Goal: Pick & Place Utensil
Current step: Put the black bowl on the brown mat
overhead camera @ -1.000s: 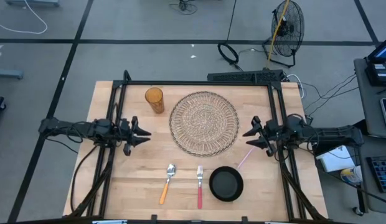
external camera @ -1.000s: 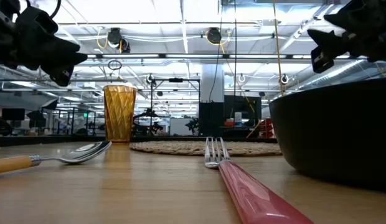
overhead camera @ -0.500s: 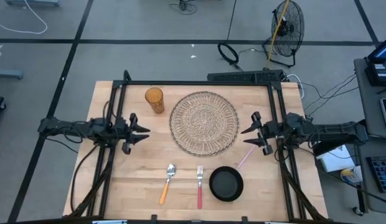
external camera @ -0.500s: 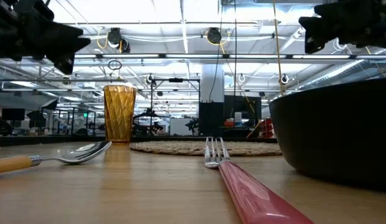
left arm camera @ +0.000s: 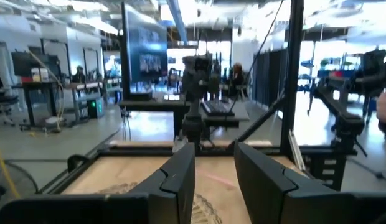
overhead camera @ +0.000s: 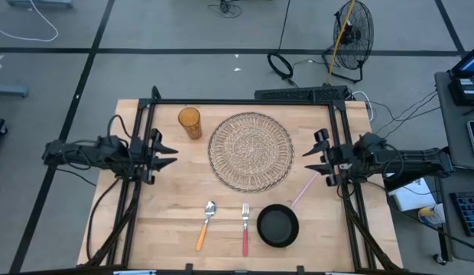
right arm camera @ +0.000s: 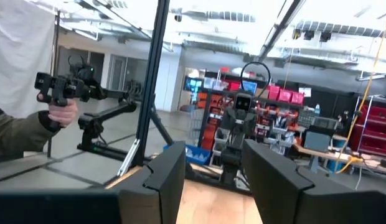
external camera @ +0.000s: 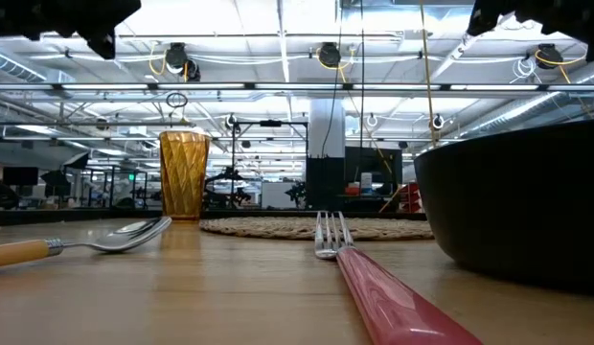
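Observation:
A spoon (overhead camera: 206, 224) with an orange handle and a fork (overhead camera: 245, 228) with a red handle lie side by side near the table's near edge. In the low view the spoon (external camera: 81, 244) and fork (external camera: 359, 268) lie flat on the wood. My left gripper (overhead camera: 170, 155) hovers open over the table's left part, fingers pointing toward the woven mat (overhead camera: 251, 150). My right gripper (overhead camera: 310, 157) hovers open over the right part, facing the mat from the other side. Both wrist views show a clear gap at the left gripper (left arm camera: 215, 177) and the right gripper (right arm camera: 215, 177).
An amber cup (overhead camera: 189, 122) stands left of the mat toward the far edge. A black bowl (overhead camera: 277, 226) sits right of the fork, with a thin pink stick (overhead camera: 301, 195) beyond it. Black frame rails (overhead camera: 142, 130) run along both table sides. A person's hand (right arm camera: 59, 112) shows beyond the table.
Both grippers have risen, leaving all but their lower edges out of the low view's top. Each has also drawn back a little toward its own side of the table, the left toward the left edge, the right toward the right edge. The utensils have stayed where they were.

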